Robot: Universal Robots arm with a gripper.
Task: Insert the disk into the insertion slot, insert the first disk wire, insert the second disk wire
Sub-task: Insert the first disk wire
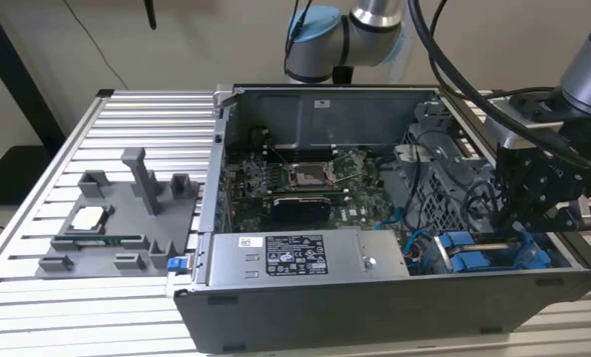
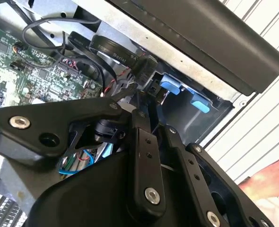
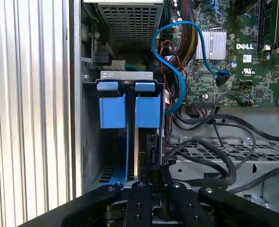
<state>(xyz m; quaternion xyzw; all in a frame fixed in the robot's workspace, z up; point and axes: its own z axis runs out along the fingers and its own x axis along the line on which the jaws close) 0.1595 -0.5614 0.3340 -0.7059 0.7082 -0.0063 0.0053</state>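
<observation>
While inside case (image 1: 375, 312), pincer (image 1: 518, 227) above table (image 1: 37, 297)

White sticker (image 1: 295, 254) on grey metal box (image 1: 375, 262): print too small to tell. White logo lettering (image 3: 246, 46) on motherboard (image 3: 257, 75).

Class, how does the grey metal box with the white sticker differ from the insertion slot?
The grey metal box bears a white sticker; the insertion slot has blue tabs. The slot lies to the exterior view's right of the box. The pincer hangs over the slot, not the box. Both sit inside the case.
</observation>
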